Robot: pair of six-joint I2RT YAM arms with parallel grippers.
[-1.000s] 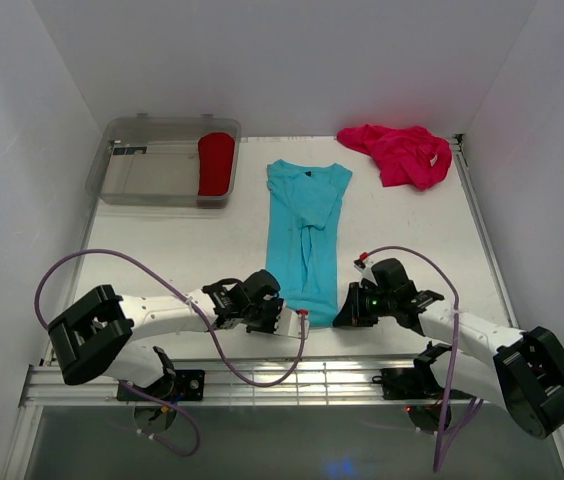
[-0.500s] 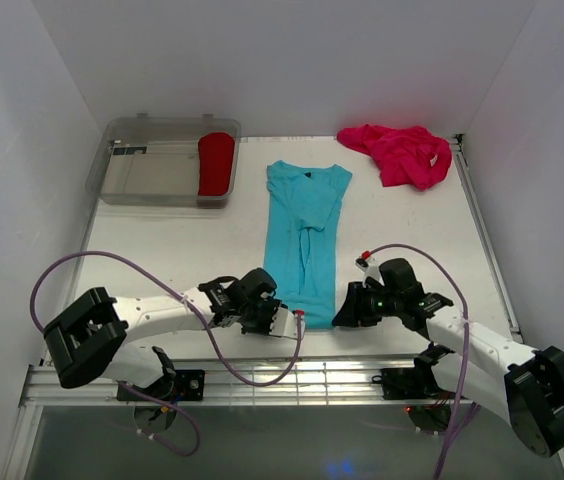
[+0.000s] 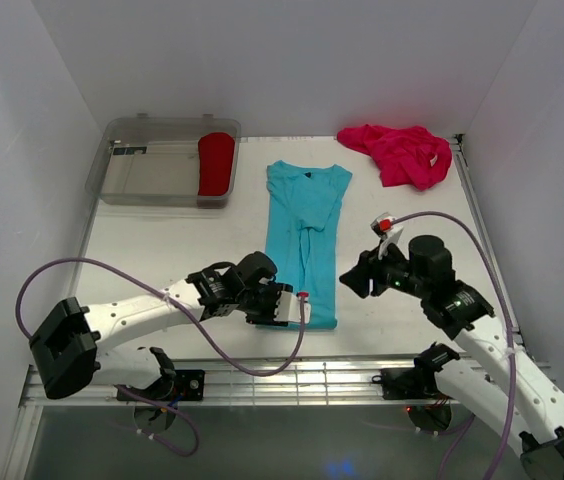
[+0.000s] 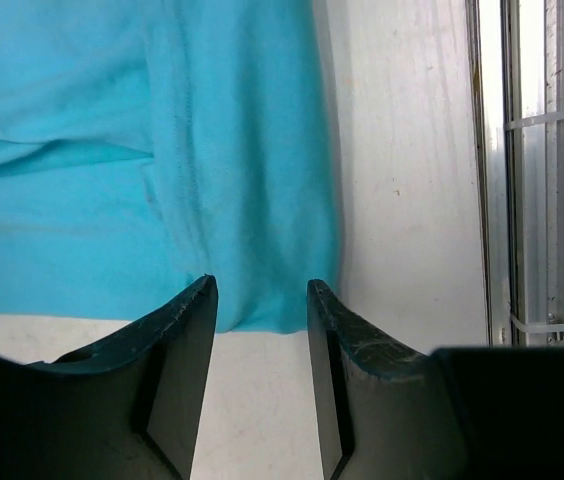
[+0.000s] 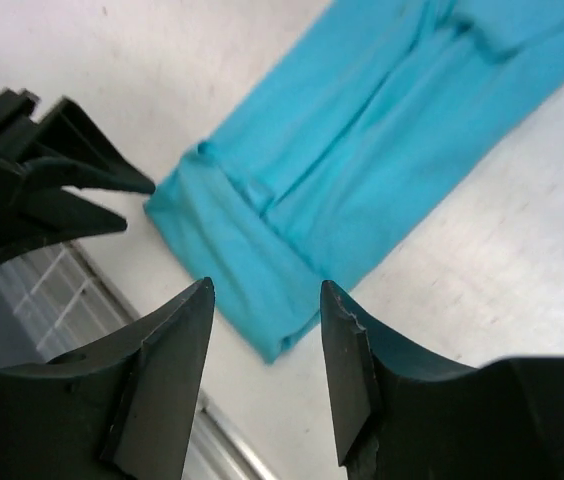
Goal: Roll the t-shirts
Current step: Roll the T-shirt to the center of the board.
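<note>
Now, left tool [image 4: 260,290] and right tool [image 5: 262,290] both released at the near hem of the turquoise t-shirt [image 3: 305,240].
Folded into a strip, it lies flat on the table [image 3: 162,250], near hem apparently turned over once. Left sits low at the near-left corner; right hovers empty off the right edge. A good roll likely needs both corners pinched evenly, then tight, square turns toward the collar.
</note>
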